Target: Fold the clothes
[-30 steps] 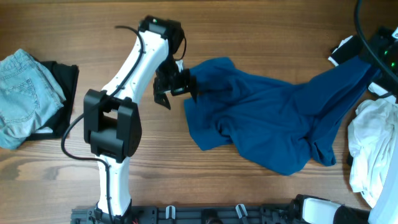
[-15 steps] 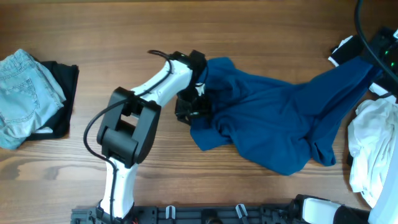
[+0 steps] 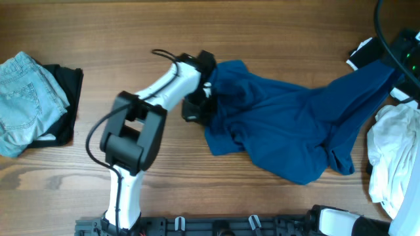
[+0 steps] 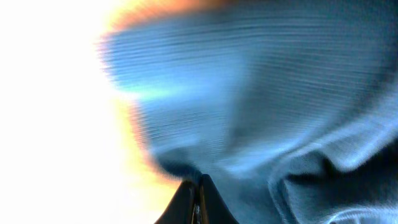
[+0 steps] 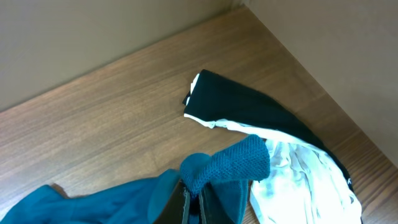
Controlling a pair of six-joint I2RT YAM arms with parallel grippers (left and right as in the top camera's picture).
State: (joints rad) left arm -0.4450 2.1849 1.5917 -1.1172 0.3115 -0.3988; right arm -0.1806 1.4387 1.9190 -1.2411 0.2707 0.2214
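Observation:
A blue long-sleeved garment [image 3: 282, 124] lies crumpled across the middle and right of the table. My left gripper [image 3: 199, 107] is at its left edge. In the left wrist view the left gripper [image 4: 199, 185] is shut, its tips pinched on the fabric's edge, with blurred blue cloth [image 4: 261, 106] filling the right part of the frame. My right gripper [image 5: 194, 194] is shut on the garment's ribbed cuff [image 5: 233, 163], and holds that sleeve [image 3: 367, 75] raised toward the table's far right. In the overhead view the right arm [image 3: 401, 49] shows only at the frame's edge.
Folded light jeans [image 3: 26, 98] lie on a black garment [image 3: 67, 98] at the far left. A white garment [image 3: 394, 157] is heaped at the right edge, also seen from the right wrist as white cloth [image 5: 305, 177]. A black garment with a white edge [image 5: 249, 109] lies beyond it.
My left gripper swung down from beside the garment onto its left edge and shut there. The edge has shifted slightly. The right arm has not moved.

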